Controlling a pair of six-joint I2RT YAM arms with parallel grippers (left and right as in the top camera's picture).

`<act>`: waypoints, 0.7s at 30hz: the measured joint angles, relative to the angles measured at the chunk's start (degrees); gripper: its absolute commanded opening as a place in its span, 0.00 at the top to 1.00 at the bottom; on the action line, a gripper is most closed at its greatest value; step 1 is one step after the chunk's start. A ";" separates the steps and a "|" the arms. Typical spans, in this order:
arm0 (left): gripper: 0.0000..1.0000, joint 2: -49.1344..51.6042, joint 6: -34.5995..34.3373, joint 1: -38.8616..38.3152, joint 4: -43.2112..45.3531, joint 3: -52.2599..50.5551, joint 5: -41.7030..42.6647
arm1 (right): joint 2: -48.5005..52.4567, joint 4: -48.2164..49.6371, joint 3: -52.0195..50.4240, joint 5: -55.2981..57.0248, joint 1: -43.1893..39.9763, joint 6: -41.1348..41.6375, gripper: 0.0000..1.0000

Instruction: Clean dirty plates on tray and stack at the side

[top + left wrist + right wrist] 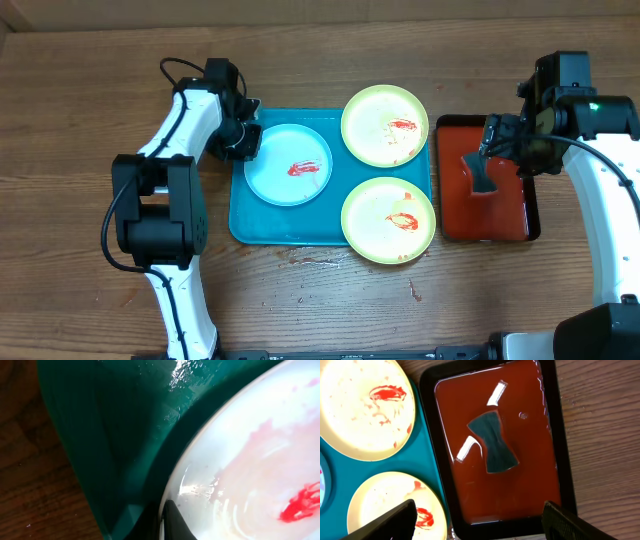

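Placement first: the teal tray (262,228) lies between the two grippers and carries all three smeared plates. The red tray (505,215) sits under the right gripper (479,505), just beside the teal tray. The blue-white plate (270,178) is at the left gripper (243,138). The far yellow-green plate (365,125) and the near yellow-green plate (368,215) lie between it and the right gripper.

The step in hand appears to be fetching the dark sponge (492,442). The right gripper stands wide and holds nothing, and the sponge lies ahead of its fingertips. Advance and lower until the sponge's narrow waist is centred between the fingers, then close across that waist. On the left, one fingertip (175,522) shows on each side of the blue-white plate's rim. That gripper is clamped, but confirm its hold before you apply wiping pressure.

The teal tray's long axis runs from the left gripper toward the right gripper. The plates are round and have no long axis. The sponge's long axis points away from the right gripper, slightly slanted, so wrist roll is probably unnecessary.
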 measured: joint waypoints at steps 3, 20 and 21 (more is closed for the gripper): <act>0.96 0.00 0.00 0.02 -0.13 0.02 1.05 | 0.00 0.02 -0.07 -0.02 0.00 0.63 0.19; 0.96 0.00 -1.03 0.02 -0.87 0.02 3.15 | 13.64 7.23 -1.90 0.63 -3.02 -4.15 0.57; 0.96 0.00 -1.16 0.02 -0.94 0.02 3.17 | 14.27 7.82 -2.23 0.63 -3.02 -4.81 0.58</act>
